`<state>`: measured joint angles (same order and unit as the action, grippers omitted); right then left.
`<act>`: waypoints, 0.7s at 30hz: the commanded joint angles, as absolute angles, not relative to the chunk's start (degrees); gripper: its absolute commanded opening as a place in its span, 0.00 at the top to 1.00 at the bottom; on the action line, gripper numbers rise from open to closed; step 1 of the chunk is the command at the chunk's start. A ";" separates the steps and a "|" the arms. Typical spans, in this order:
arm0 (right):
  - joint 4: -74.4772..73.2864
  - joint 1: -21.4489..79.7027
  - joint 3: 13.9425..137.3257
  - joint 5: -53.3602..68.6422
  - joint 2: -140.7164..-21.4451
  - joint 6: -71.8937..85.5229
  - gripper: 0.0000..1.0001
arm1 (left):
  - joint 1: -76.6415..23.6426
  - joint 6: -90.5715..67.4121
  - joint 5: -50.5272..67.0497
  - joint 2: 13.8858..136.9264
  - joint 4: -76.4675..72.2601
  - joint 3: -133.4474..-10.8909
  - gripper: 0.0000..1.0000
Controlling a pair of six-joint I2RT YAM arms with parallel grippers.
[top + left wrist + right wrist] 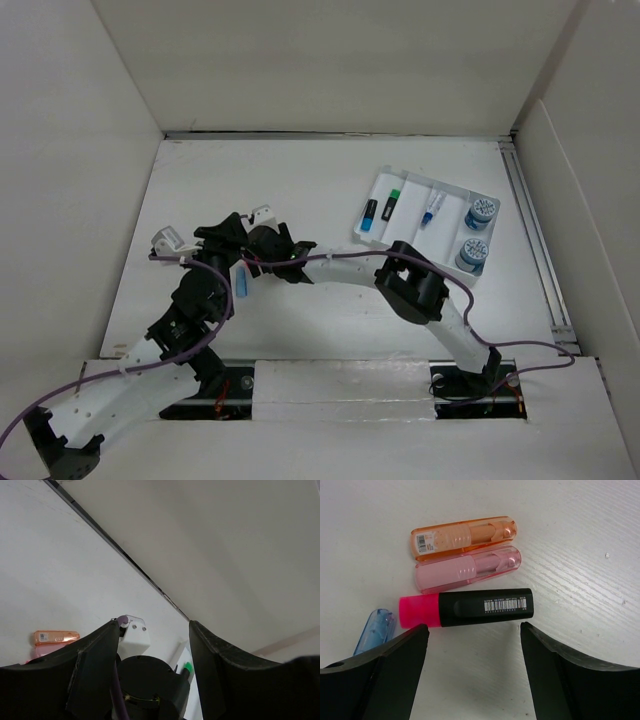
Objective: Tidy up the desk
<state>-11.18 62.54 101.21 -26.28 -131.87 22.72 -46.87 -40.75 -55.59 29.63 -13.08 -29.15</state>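
The tabletop (300, 180) fills the floor of the white-walled cell beneath both arms. The loose things on it lie left of centre, where the two arms meet.

The right arm reaches across from the right, and the right hand (472, 632) hangs over that cluster with its fingers spread wide and nothing between them. Just beyond its fingertips lies a pink highlighter (470, 607) with a black barrel. Its long axis runs from one finger towards the other, along the line on which they close, and it looks longer than the gap. The hand would probably have to turn about a quarter way round before it could pinch across the barrel.

Past the highlighter, side by side and parallel to it, lie a clear pink case (467, 567) and a clear orange case (465, 537). A pale blue case (375, 630) lies by the left finger.

The left hand (155, 625) is also spread and empty. It points over the right wrist towards the far right, so the right hand is the better placed of the two.

The top view shows the ridged tray (412, 205) at the far right. It holds a blue highlighter (369, 215), a green highlighter (393, 205) and two round blue-and-white items (482, 211). In that view the arms hide most of the cluster, which only the right wrist view shows in full. The left wrist view catches the orange and pink cases at its left edge.
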 commanded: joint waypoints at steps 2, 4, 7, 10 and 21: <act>-10.64 63.63 102.84 -27.86 -130.87 23.20 0.23 | -47.20 -40.25 -55.28 29.09 -14.50 -29.18 0.47; -8.79 63.63 100.38 -28.12 -128.94 23.12 0.23 | -47.20 -40.25 -54.85 29.09 -14.50 -29.27 0.47; -7.64 63.63 100.98 -28.56 -129.37 21.80 0.21 | -47.20 -40.17 -55.02 29.27 -14.59 -29.09 0.47; -8.70 63.63 104.23 -29.10 -131.13 19.87 0.19 | -47.20 -40.08 -55.11 29.18 -14.59 -29.18 0.47; -2.29 62.93 99.76 -22.68 -127.96 17.84 0.70 | -47.20 -41.13 -57.22 26.02 -12.92 -28.65 0.48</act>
<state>-6.37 62.67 98.19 -23.99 -130.08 19.40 -46.87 -40.86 -55.77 27.51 -12.58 -29.12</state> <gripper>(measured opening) 0.338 0.521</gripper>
